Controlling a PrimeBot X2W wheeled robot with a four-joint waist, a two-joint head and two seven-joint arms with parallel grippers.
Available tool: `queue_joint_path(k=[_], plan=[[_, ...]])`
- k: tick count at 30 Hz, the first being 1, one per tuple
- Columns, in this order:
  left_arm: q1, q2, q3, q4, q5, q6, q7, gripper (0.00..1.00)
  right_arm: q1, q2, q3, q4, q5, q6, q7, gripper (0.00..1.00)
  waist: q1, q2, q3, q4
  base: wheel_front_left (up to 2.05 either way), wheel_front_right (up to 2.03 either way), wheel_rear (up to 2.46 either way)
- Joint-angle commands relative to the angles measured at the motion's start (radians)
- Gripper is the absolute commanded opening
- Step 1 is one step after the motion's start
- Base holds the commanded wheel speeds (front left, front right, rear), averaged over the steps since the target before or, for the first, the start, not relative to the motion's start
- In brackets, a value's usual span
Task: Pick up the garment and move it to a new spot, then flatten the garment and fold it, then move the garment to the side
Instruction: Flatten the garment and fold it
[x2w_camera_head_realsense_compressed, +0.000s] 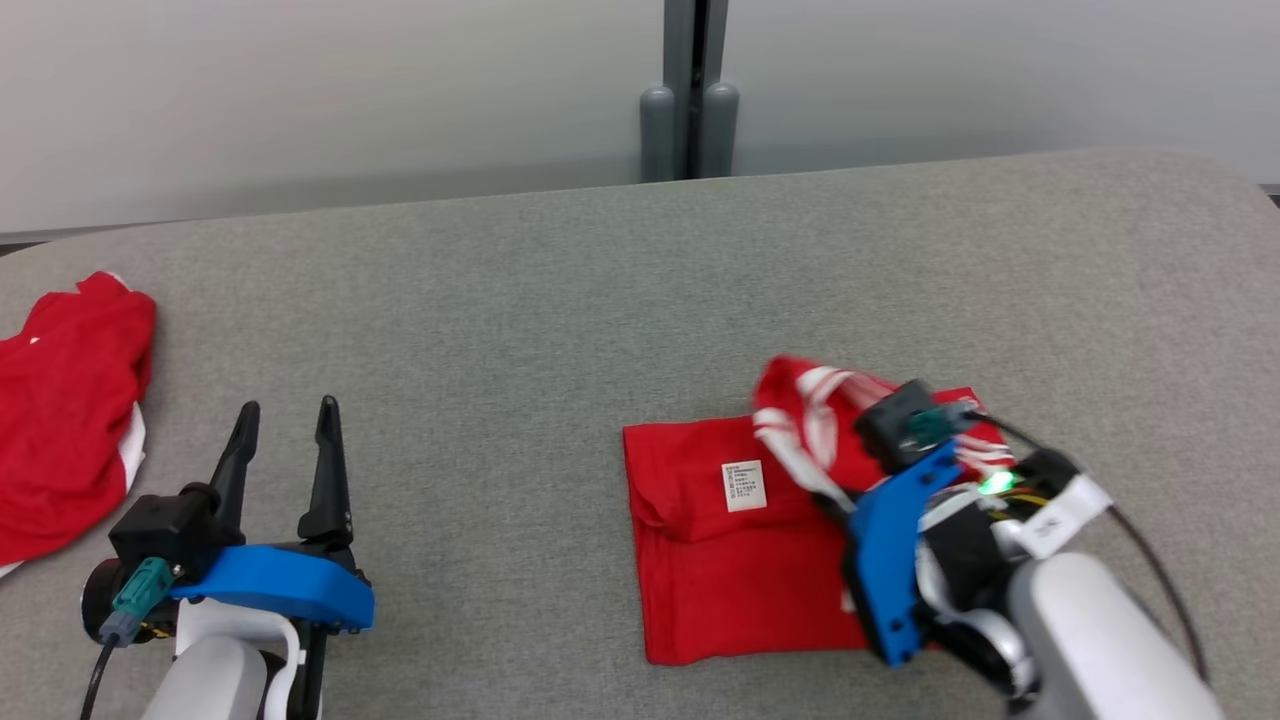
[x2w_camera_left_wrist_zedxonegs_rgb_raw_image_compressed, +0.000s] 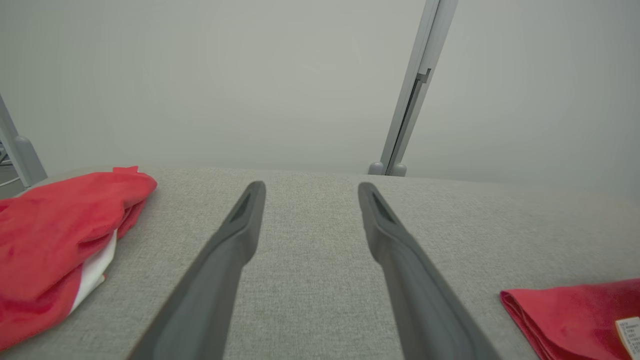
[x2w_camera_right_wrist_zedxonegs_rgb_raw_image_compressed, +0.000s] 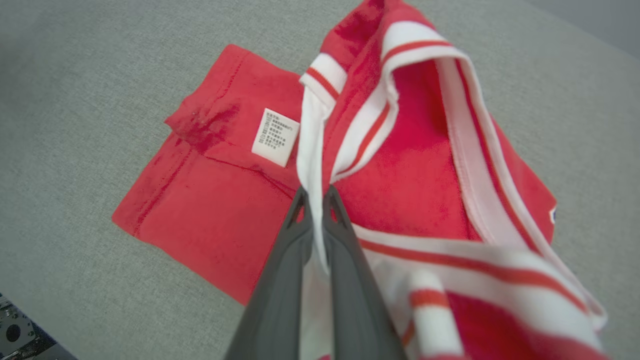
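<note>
The garment (x2w_camera_head_realsense_compressed: 720, 560), red with white-and-red striped trim and a white care label (x2w_camera_right_wrist_zedxonegs_rgb_raw_image_compressed: 275, 136), lies partly folded on the grey table (x2w_camera_head_realsense_compressed: 560, 300), right of centre. My right gripper (x2w_camera_right_wrist_zedxonegs_rgb_raw_image_compressed: 315, 196) is shut on a white striped edge of the garment (x2w_camera_right_wrist_zedxonegs_rgb_raw_image_compressed: 210, 200) and holds that edge raised over the flat red part. In the head view the right gripper (x2w_camera_head_realsense_compressed: 835, 495) is over the garment's right half, its fingers mostly hidden by cloth. My left gripper (x2w_camera_head_realsense_compressed: 288, 410) stands open at the lower left, nothing between its fingers (x2w_camera_left_wrist_zedxonegs_rgb_raw_image_compressed: 235, 250). A corner of the garment (x2w_camera_left_wrist_zedxonegs_rgb_raw_image_compressed: 575, 310) lies to its right.
A second red cloth (x2w_camera_head_realsense_compressed: 70, 420) with a white patch lies crumpled at the table's left edge, just left of my left gripper (x2w_camera_left_wrist_zedxonegs_rgb_raw_image_compressed: 310, 190); this red cloth (x2w_camera_left_wrist_zedxonegs_rgb_raw_image_compressed: 55, 235) is close to the left finger. A grey post (x2w_camera_head_realsense_compressed: 690, 100) stands behind the table against a pale wall.
</note>
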Motion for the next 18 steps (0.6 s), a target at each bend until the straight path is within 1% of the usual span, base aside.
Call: queue_joint_path(k=[1, 6, 11, 12, 13, 14, 16, 18], plan=[[-0.019, -0.003, -0.008, 0.001, -0.002, -0.004, -0.003, 1.00, -0.030, 0.029, 0.048, 0.038, 0.006, 0.000, -0.019, 0.00, 0.0000, 0.0000, 0.004, 0.013, 0.00, 0.00, 0.00], [-0.034, -0.009, -0.019, 0.007, 0.005, -0.010, -0.002, 1.00, -0.086, 0.104, 0.136, 0.163, 0.014, 0.000, -0.072, 0.00, 0.0000, 0.0000, 0.008, 0.045, 0.00, 0.00, 0.00], [-0.042, -0.017, -0.035, 0.018, 0.007, -0.013, -0.001, 1.00, -0.126, 0.133, 0.154, 0.270, -0.001, 0.000, -0.113, 0.00, 0.0000, 0.0000, 0.011, 0.075, 0.00, 0.00, 0.00], [-0.042, -0.019, -0.037, 0.020, 0.007, -0.013, -0.001, 1.00, -0.133, 0.135, 0.153, 0.285, -0.005, 0.000, -0.120, 0.08, 0.0000, 0.0000, 0.011, 0.078, 0.00, 0.00, 0.00], [-0.042, -0.020, -0.037, 0.022, 0.006, -0.014, -0.001, 1.00, -0.136, 0.137, 0.152, 0.296, -0.004, 0.000, -0.128, 0.32, 0.0000, 0.0000, 0.011, 0.081, 0.00, 0.00, 0.00], [-0.041, -0.020, -0.038, 0.024, 0.005, -0.014, -0.002, 1.00, -0.134, 0.139, 0.148, 0.305, 0.003, 0.000, -0.133, 1.00, 0.0000, 0.0000, 0.011, 0.082, 0.00, 0.00, 0.00], [-0.038, -0.021, -0.039, 0.027, 0.004, -0.015, -0.002, 1.00, -0.130, 0.143, 0.140, 0.300, 0.025, 0.000, -0.154, 1.00, 0.0000, 0.0000, 0.009, 0.084, 0.00, 0.00, 0.00], [-0.033, -0.020, -0.036, 0.029, 0.002, -0.014, -0.002, 1.00, -0.122, 0.146, 0.124, 0.260, 0.061, 0.000, -0.179, 1.00, 0.0000, 0.0000, 0.007, 0.083, 0.00, 0.00, 0.00]])
